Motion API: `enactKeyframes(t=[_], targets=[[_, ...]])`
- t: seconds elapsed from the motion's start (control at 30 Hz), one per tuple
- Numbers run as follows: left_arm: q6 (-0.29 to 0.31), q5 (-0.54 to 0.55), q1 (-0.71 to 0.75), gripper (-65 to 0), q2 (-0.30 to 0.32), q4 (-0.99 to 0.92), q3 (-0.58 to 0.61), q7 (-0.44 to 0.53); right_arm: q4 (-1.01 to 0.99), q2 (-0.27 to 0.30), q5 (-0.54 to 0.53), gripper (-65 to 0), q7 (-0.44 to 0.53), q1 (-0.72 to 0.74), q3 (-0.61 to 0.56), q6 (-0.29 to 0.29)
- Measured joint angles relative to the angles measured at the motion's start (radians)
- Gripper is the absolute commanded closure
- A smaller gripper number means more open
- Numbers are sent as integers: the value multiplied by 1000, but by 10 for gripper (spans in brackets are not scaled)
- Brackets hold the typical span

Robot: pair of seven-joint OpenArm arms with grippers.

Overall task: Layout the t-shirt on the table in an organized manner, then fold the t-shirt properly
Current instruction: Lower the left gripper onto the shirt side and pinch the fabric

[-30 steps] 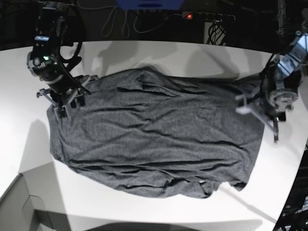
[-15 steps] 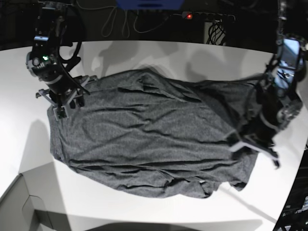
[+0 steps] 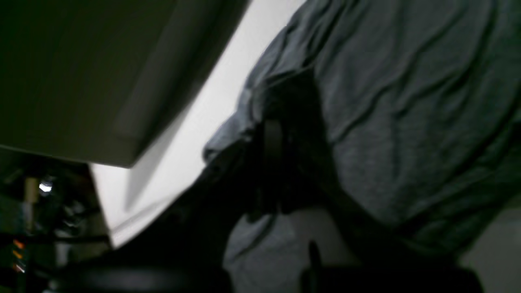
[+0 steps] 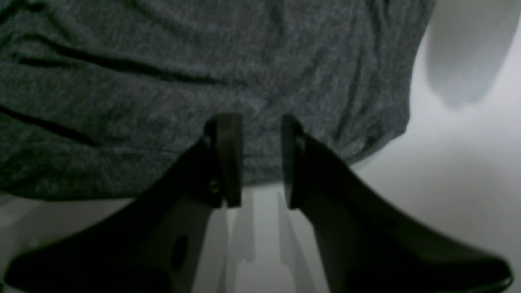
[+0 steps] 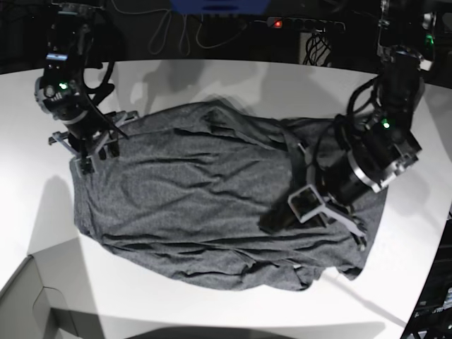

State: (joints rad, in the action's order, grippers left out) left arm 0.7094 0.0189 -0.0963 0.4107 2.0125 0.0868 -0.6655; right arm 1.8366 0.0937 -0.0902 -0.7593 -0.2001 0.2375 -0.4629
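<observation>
This looks like a robot lab, not a home. Two black robot arms [image 5: 70,92] [image 5: 385,141] with small green lights stand over a big white table [image 5: 233,78] with a curved edge. Behind the table it is dark, with loose cables [image 5: 176,32] hanging down and a power strip [image 5: 304,25] with a red light. A grey box corner [image 5: 28,304], maybe cardboard, sits at the near edge.
</observation>
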Motion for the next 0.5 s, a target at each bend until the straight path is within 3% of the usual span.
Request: enactKeyframes(t=[0.1,0.23,0.33,0.5], targets=[[-3,88,11,0,10,0,0,-166,0,0,0,-167,0,2,0,0],[-9,194,12,-1,98,0,31,-288,1,0,0,-167,0,6,0,0],[-5,282,14,-1,172,0,94,-294,1,0,0,-167,-1,9,0,0],[-6,278,12,-1,272,0,186,-288,1,-5,0,-167,0,22,-3,0]])
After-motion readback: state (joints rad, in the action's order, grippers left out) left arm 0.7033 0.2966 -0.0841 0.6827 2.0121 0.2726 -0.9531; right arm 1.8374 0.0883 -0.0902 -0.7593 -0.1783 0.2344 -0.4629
